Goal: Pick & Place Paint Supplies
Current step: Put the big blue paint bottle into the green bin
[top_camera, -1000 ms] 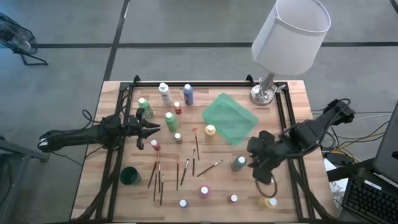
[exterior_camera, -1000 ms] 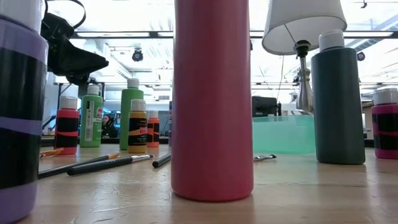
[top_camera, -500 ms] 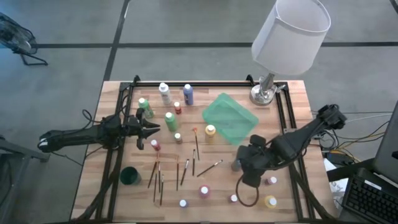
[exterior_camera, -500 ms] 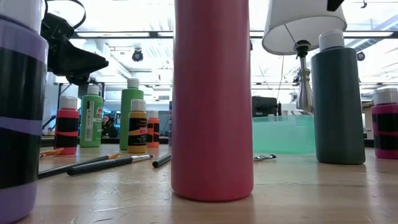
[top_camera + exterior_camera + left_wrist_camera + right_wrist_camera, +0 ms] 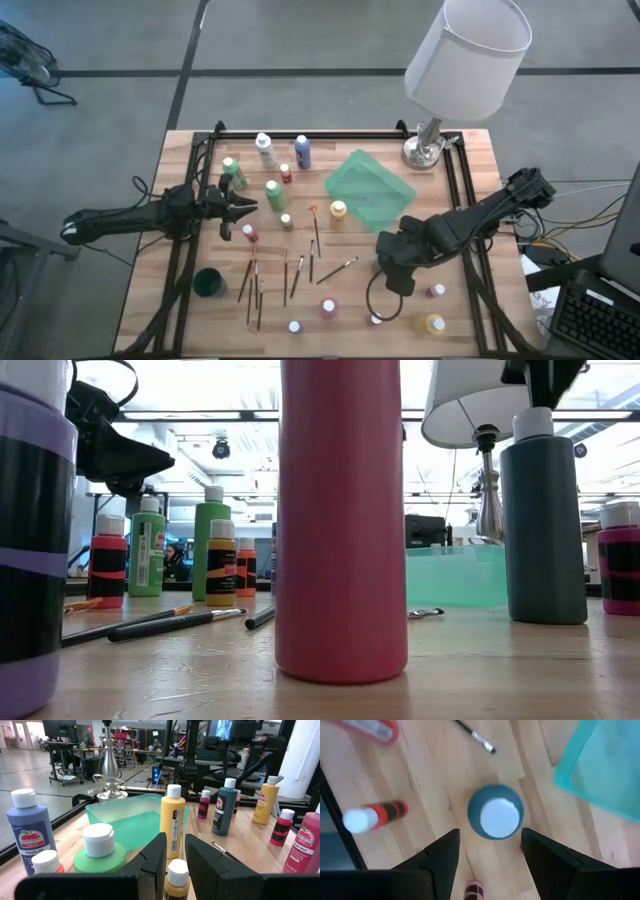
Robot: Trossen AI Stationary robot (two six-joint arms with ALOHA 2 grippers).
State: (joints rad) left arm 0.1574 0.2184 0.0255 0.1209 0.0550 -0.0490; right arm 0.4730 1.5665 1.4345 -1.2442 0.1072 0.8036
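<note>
Wooden table in the high view carries the green tray as landmark: the right gripper hangs just below the tray's lower corner and hides the grey bottle under it, while the left gripper waits well to the tray's left among bottles, with free board along the near edge. From the low view a pink bottle blocks the middle, and the grey bottle stands right of the tray, its cap under a dark gripper part cut off at the top. On the left wrist view the jaws stand narrow and hold nothing, a small yellow bottle seen between them before the tray; on the right wrist view the fingers stand wide apart, straight above the grey bottle beside the tray's edge, not touching it.
</note>
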